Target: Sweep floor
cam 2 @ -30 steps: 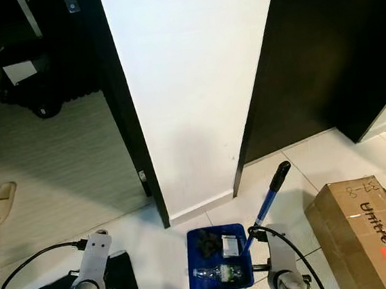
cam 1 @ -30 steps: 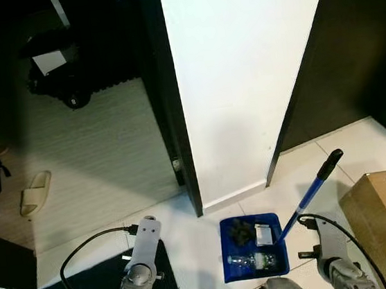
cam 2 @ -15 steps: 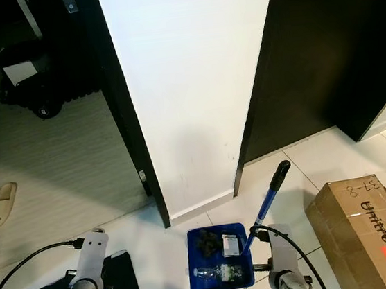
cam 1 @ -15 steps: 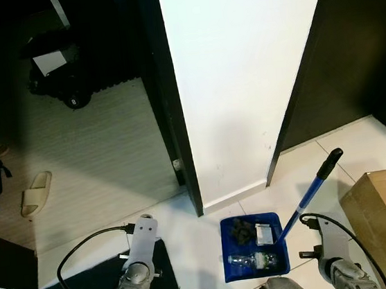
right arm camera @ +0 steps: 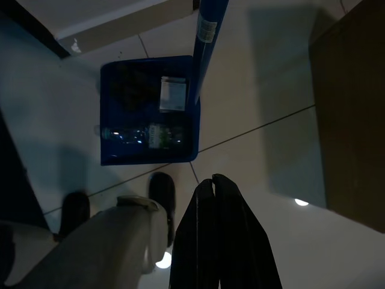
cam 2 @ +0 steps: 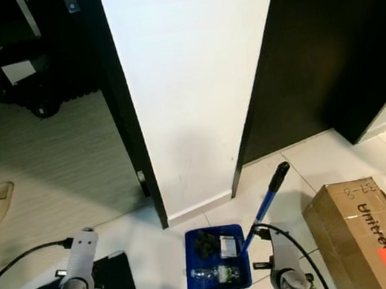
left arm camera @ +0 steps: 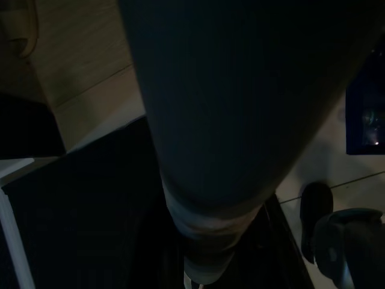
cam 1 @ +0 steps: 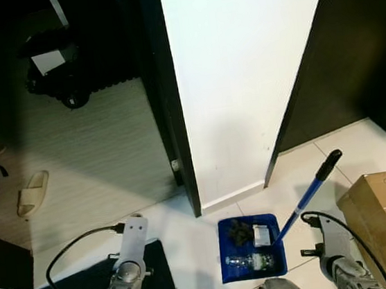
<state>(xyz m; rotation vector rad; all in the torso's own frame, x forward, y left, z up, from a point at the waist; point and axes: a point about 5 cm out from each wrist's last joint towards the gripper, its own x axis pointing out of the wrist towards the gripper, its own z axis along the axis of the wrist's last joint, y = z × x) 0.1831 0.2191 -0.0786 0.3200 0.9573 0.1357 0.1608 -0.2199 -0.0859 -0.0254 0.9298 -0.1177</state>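
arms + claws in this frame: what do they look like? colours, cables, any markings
Both arms are silver-grey with a flat pale wrist plate. A black cable loops to each: left arm, right arm. The left shows a yellowish band lower down. The right claw has long, tapered black fingers. No markings legible.

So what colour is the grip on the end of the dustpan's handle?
Black, capping the blue handle of the dustpan; the grip shows best in the left eye view.

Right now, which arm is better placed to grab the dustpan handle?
Probably the right: its end effector hangs beside the blue dustpan's handle, while the left arm hangs well to the left of the dustpan.
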